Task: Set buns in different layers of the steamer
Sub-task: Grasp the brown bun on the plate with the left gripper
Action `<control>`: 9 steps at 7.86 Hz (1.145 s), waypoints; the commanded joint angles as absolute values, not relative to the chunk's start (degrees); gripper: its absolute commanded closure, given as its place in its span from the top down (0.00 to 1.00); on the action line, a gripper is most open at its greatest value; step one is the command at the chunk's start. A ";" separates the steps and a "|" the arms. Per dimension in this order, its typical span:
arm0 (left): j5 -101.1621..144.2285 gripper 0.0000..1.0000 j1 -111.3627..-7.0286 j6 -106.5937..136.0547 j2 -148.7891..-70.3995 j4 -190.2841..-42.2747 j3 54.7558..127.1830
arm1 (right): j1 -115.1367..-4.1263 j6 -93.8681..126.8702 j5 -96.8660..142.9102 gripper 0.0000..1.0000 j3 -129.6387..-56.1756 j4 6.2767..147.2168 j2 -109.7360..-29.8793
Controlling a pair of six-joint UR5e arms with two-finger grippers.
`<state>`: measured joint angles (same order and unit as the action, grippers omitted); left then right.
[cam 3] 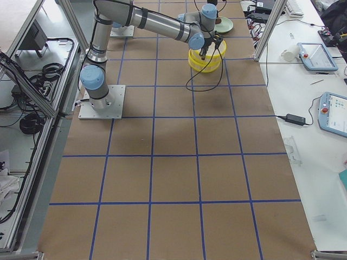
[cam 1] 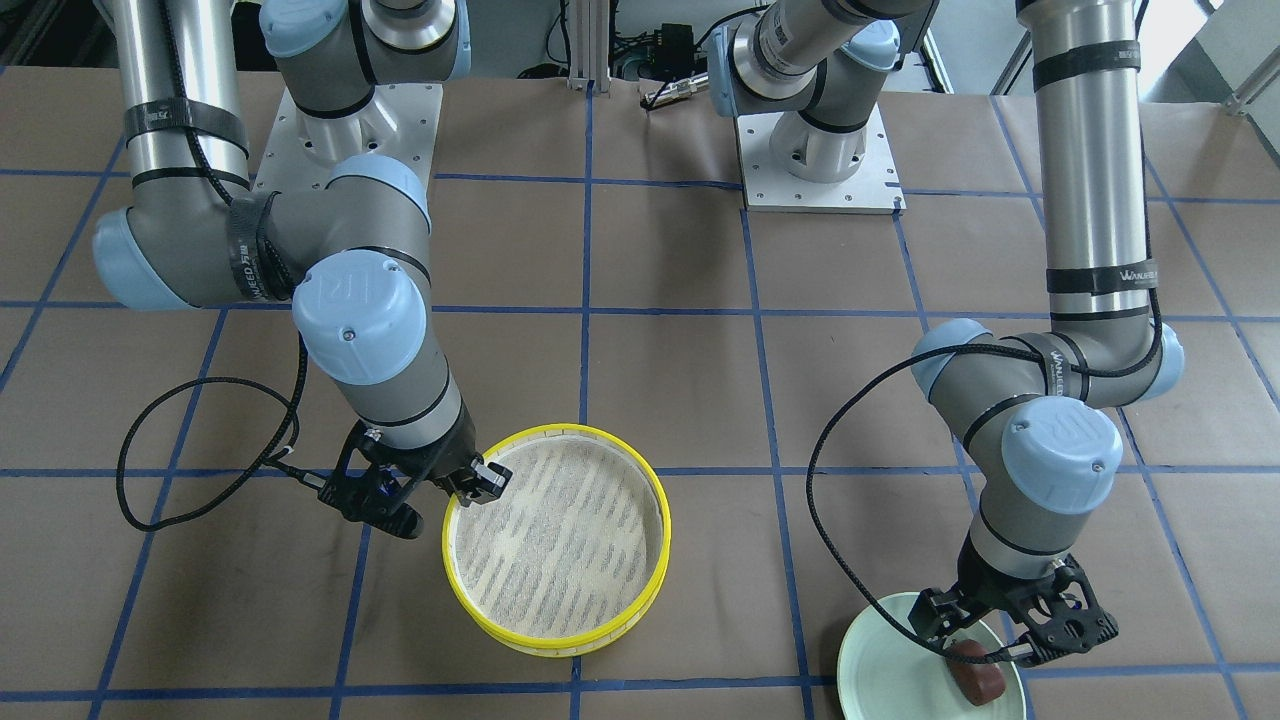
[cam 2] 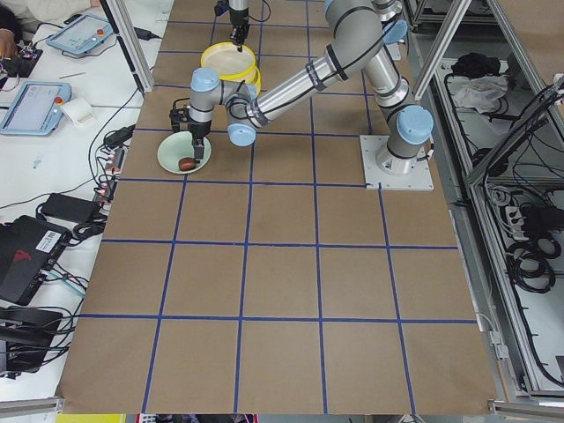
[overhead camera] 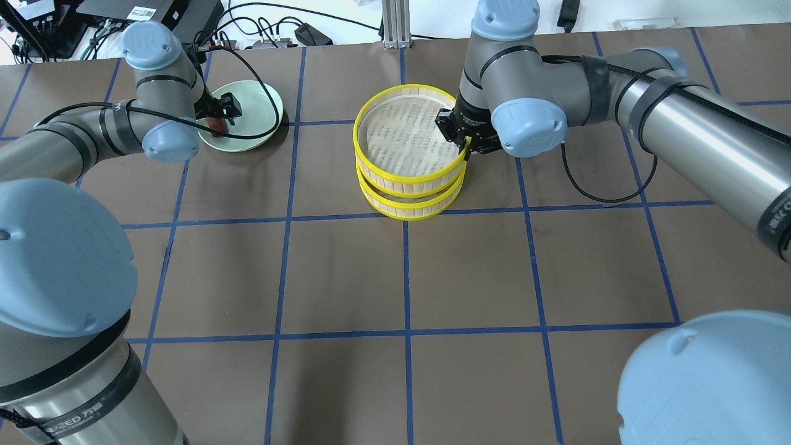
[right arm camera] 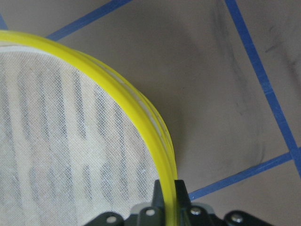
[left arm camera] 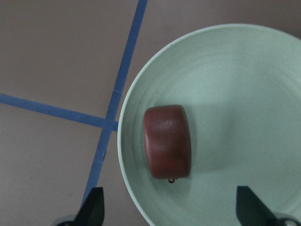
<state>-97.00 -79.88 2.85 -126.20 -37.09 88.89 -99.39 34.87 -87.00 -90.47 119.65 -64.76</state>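
Two yellow-rimmed steamer trays stand stacked at mid-table, the top tray (overhead camera: 401, 88) over the lower tray (overhead camera: 408, 213). The top tray's mesh floor is bare. My right gripper (overhead camera: 460, 139) is shut on the top tray's rim (right arm camera: 117, 84), one finger inside and one outside. The dark reddish-brown bun (left arm camera: 168, 141) lies on the pale green plate (left arm camera: 244, 94). My left gripper (left arm camera: 171, 209) is open and hovers over the bun, its fingers wide apart and clear of it. The pale cream-white bun is out of view.
The plate (overhead camera: 259, 105) sits at the table's far left edge and the trays (cam 1: 560, 432) near the far middle. Brown paper with a blue tape grid covers the table. Cables hang from both wrists.
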 commanded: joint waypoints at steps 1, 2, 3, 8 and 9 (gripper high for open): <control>-93.63 0.75 -79.72 2.90 -127.52 -36.83 87.19 | -99.58 35.33 -87.01 0.00 -92.63 119.71 -65.04; -93.43 0.70 -79.72 2.90 -128.23 -36.83 87.19 | -99.58 35.42 -86.84 0.00 -92.64 119.88 -65.21; -93.60 0.70 -79.72 2.81 -128.58 -36.83 87.10 | -99.58 35.42 -86.84 0.00 -92.46 119.97 -65.21; -93.96 0.75 -79.28 2.72 -129.55 -36.83 86.84 | -100.55 36.82 -86.84 0.00 -91.85 119.97 -65.30; -93.87 0.74 -79.19 2.72 -129.72 -36.83 86.57 | -100.63 36.83 -86.84 0.00 -91.93 119.97 -65.22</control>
<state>-93.94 -79.36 2.73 -129.31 -36.83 86.82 -100.41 36.54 -86.84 -91.87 120.01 -65.30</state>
